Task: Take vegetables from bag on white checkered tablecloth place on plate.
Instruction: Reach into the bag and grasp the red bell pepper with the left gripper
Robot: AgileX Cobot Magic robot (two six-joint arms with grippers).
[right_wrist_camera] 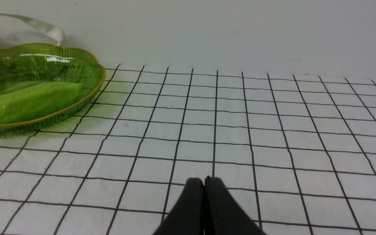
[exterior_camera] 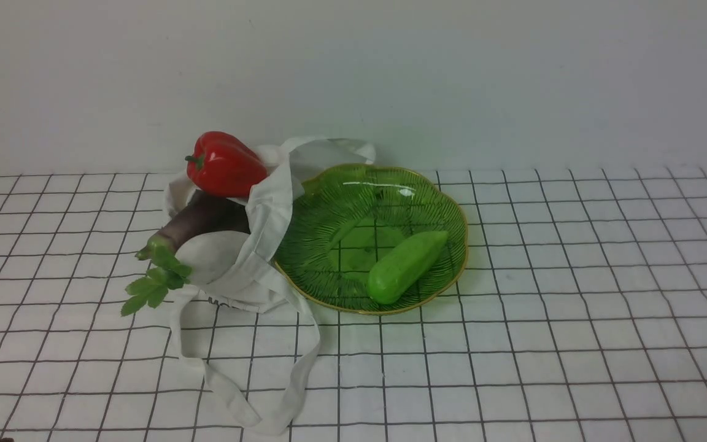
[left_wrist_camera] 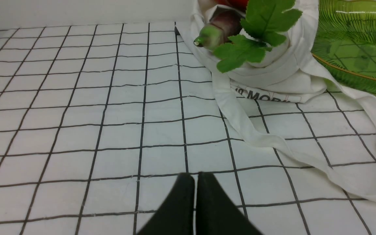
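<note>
The white bag (exterior_camera: 249, 258) lies slumped on the checkered tablecloth (exterior_camera: 574, 294), left of the green plate (exterior_camera: 445, 202). A red pepper (exterior_camera: 226, 164) sits at the bag's mouth, and a purple eggplant (exterior_camera: 197, 222) with green leaves (exterior_camera: 156, 282) pokes out below it. A green cucumber (exterior_camera: 405, 265) lies on the plate. Neither gripper shows in the front view. My left gripper (left_wrist_camera: 195, 178) is shut and empty, low over the cloth, short of the bag (left_wrist_camera: 273, 71) and eggplant (left_wrist_camera: 219, 27). My right gripper (right_wrist_camera: 204, 181) is shut and empty over the cloth, away from the plate (right_wrist_camera: 90, 94) and cucumber (right_wrist_camera: 31, 101).
The bag's long strap handles (exterior_camera: 249, 393) trail across the cloth toward the front edge, also in the left wrist view (left_wrist_camera: 305, 147). A pale wall (exterior_camera: 452, 80) rises right behind the bag and plate.
</note>
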